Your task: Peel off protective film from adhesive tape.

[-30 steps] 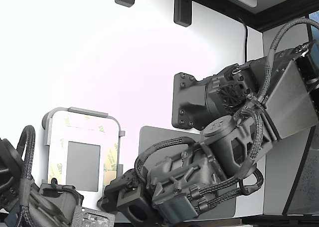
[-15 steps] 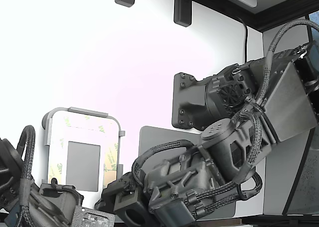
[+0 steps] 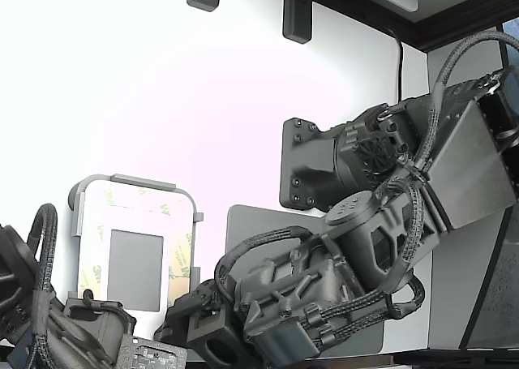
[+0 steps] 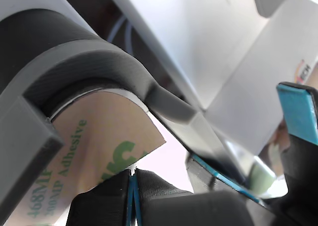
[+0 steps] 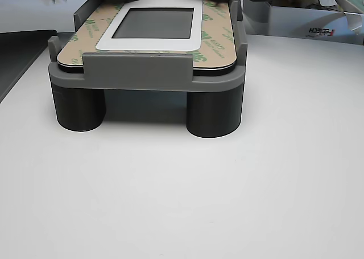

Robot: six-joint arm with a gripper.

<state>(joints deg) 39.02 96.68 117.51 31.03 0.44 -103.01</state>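
protective film (image 4: 94,151): tan, green print, lying flat in the grey fixture (image 5: 148,71) | adhesive tape (image 5: 215,40): frames grey square on fixture, film corner at its 12 o'clock end in the other view | gripper (image 4: 133,186): blue-edged fingertips pressed together, at the film's inner edge

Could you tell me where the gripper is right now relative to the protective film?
In the wrist view, the gripper sits at the inner edge of the tan protective film, beside the grey fixture; its blue-lined fingers look closed at that edge.
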